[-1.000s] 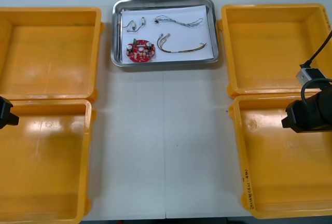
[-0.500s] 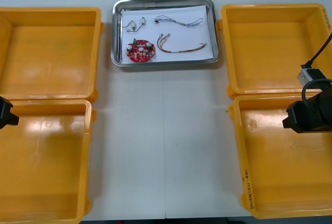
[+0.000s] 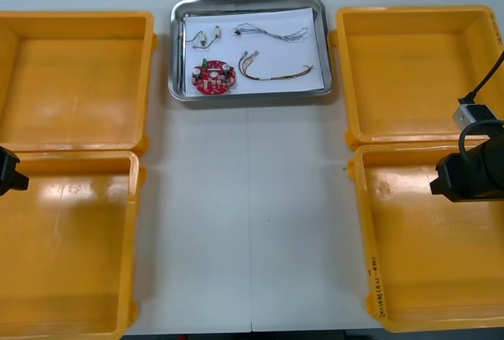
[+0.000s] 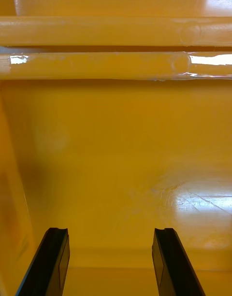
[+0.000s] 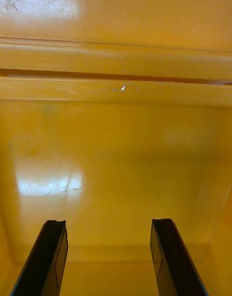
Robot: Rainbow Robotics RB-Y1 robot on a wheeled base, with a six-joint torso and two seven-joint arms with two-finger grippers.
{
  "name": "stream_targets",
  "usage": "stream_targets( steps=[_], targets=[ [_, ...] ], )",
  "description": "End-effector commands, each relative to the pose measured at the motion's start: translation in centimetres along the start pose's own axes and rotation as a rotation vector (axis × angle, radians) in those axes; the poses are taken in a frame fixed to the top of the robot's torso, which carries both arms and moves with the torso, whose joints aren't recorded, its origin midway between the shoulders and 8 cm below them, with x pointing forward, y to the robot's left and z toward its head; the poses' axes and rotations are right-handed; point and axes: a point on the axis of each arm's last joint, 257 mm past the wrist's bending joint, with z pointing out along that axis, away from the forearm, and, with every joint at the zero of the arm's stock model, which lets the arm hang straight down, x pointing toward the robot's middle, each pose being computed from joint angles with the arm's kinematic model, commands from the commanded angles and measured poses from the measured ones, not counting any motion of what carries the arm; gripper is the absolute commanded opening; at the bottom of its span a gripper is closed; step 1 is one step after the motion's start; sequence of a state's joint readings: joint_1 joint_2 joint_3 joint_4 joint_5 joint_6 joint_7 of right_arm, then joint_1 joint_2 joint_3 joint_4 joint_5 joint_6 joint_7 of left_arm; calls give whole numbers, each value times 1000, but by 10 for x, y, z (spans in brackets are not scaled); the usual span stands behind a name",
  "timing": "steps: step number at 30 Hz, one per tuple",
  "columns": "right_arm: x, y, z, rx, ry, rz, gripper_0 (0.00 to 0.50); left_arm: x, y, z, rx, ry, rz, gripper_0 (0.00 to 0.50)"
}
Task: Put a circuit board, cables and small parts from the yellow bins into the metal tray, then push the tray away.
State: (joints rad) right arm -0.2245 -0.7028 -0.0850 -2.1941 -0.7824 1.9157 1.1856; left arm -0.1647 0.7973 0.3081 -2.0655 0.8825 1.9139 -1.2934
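Left gripper point(image 5: 108, 223) over the near left bin point(image 3: 63, 245), right gripper point(image 4: 110, 231) over the near right bin point(image 3: 425, 269), fingers spread wide, empty. Tray point(image 3: 249, 97) holds board point(image 3: 213, 77), cables point(image 3: 272, 78), maybe small parts point(image 3: 203, 38).

Open strip of table point(image 3: 252, 222) between the yellow bins point(image 3: 75, 80), metal tray point(image 3: 252, 96) across its far end

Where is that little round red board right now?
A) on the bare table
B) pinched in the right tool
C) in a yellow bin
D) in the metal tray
D: the round red circuit board lies inside the metal tray, while the left tool and right tool stand open and empty over the near yellow bins.
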Motion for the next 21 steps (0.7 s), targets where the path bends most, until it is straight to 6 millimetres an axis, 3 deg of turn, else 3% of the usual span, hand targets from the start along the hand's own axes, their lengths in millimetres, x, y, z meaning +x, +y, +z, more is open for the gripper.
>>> stream_targets(
  steps=[1, 21],
  targets=[
    [-5, -20, -13, 54, -37, 44, 500, -3, 16, -16, -48, -23, 93, 500],
    [-5, -20, -13, 54, -37, 44, 500, -3, 16, -16, -48, -23, 93, 500]
  ],
)
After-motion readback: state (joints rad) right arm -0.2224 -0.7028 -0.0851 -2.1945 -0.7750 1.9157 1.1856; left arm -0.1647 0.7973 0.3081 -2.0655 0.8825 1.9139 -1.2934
